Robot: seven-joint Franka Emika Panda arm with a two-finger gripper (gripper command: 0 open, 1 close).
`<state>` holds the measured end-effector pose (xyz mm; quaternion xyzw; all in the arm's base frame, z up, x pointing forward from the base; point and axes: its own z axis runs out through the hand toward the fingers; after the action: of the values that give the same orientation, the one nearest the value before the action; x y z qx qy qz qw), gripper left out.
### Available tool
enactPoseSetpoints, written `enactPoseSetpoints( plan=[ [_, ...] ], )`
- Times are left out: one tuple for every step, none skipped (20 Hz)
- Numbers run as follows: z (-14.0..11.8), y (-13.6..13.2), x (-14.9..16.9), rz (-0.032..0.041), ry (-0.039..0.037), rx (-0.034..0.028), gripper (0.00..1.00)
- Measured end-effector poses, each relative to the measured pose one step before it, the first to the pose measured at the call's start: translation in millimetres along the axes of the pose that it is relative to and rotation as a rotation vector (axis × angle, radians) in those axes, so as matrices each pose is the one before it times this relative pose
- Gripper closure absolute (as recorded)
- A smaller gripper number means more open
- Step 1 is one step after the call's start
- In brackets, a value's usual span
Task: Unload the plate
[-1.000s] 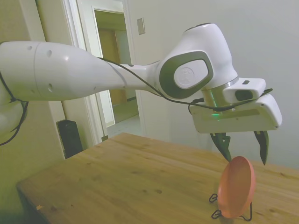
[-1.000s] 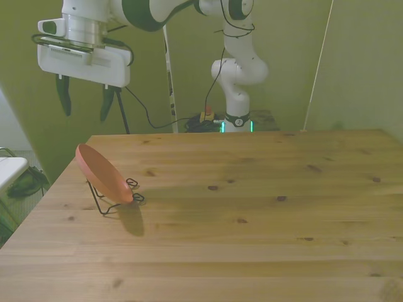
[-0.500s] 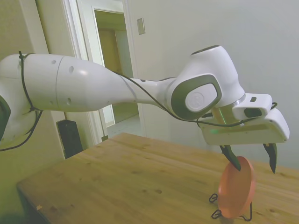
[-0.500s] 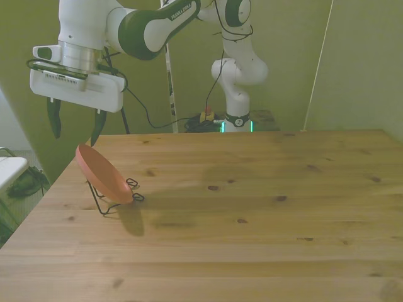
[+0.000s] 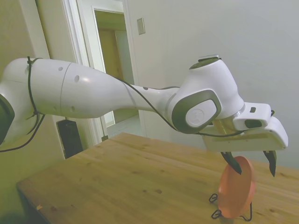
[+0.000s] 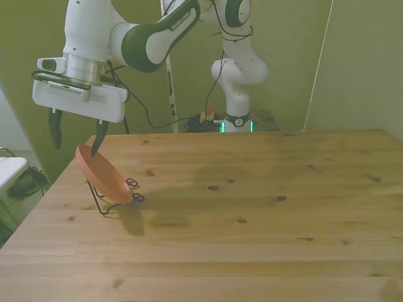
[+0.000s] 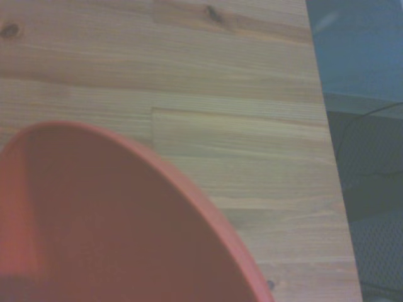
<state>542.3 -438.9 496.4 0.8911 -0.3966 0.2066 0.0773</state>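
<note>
Over the plate's top rim: tool (image 5: 250, 164) (image 6: 75, 138) hangs with fingers pointing down, spread wide and pinching nothing. In the side view one fingertip (image 5: 233, 165) overlaps the upper edge of the plate (image 5: 237, 189), the other sits clear on the far side of it. In the front view one tip (image 6: 96, 146) is just above the rim and the other is off past the tabletop edge, so the rim sits between them; cannot tell if anything touches.

Directly below the tool, the plate (image 6: 104, 173) stands tilted on edge in a thin black wire stand (image 6: 108, 202), leaning back, hollow face up. Wrist view: the plate (image 7: 107, 220) fills the lower left of the picture, blurred, rim sweeping across wooden planks (image 7: 239, 145).

Beneath the stand, the wooden tabletop (image 6: 252, 214) (image 5: 135, 182); plate and stand sit near its corner, at the front view's left. White arm (image 5: 93, 95) reaches out behind the tool, a black cable running along it.
</note>
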Motion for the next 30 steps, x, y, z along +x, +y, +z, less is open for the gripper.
enactPoseSetpoints(
  plan=[
    [1.87,-0.36,-1.41,-0.00044,-0.0036,0.00036,1.0],
    [1.04,-0.53,-0.87,-0.00052,-0.00245,0.0006,1.0],
    [0.78,-0.19,-0.62,-0.00006,-0.00187,0.00033,1.0],
    [0.54,-0.12,-0.43,-0.00042,-0.00144,0.00022,1.0],
    [0.48,-0.24,-0.39,-0.00057,-0.00105,0.00058,1.0],
    [0.35,-0.02,-0.26,-0.00145,-0.00083,0.00042,1.0],
    [0.16,0.12,-0.08,-0.00228,-0.00006,0.00058,1.0],
    [0.05,0.1,0.0,-0.00218,0.00013,0.00076,1.0],
    [0.04,0.31,0.04,-0.00229,0.00006,0.00129,1.0],
    [0.11,0.53,0.02,-0.0021,-0.00025,0.00159,1.0],
    [0.23,0.62,-0.06,-0.00276,-0.00043,0.00071,1.0],
    [0.43,0.71,-0.2,-0.00237,-0.00067,0.00011,1.0],
    [0.62,0.6,-0.33,-0.00233,-0.00096,0.00008,1.0],
    [0.67,0.32,-0.38,-0.00178,-0.00115,0.00075,1.0],
    [0.58,0.08,-0.32,-0.00178,-0.00075,0.00123,1.0],
    [0.51,-0.05,-0.22,-0.00204,0.0006,0.0011,1.0],
    [0.57,-0.16,-0.22,-0.00098,0.00244,0.0007,1.0],
    [0.67,-0.03,-0.15,-0.00049,0.00355,0.00031,1.0],
    [0.85,-0.13,-0.36,-0.00061,0.00116,0.00014,1.0],
    [0.64,-0.07,-0.3,-0.00048,-0.00079,-0.00004,1.0],
    [0.4,-0.03,-0.1,-0.00044,-0.00051,-0.00006,1.0],
    [0.17,-0.03,-0.02,-0.0008,-0.00003,0.00002,1.0],
    [0.02,0.05,0.02,-0.00093,0.00017,0.00004,1.0],
    [-0.19,0.09,0.15,-0.00165,0.00062,0.00003,1.0],
    [-0.32,0.04,0.28,-0.00089,0.0013,0.00009,1.0],
    [-0.64,-0.16,0.58,-0.00016,0.00314,0.00041,1.0],
    [-0.64,-0.28,0.49,-0.00016,0.00155,0.00058,1.0],
    [-0.82,-0.19,0.63,-0.00001,0.00194,0.00059,1.0],
    [-0.86,-0.45,0.64,-0.00046,0.002,0.00067,1.0],
    [-0.96,-0.64,0.69,-0.0007,0.00227,0.0009,1.0]
  ],
)
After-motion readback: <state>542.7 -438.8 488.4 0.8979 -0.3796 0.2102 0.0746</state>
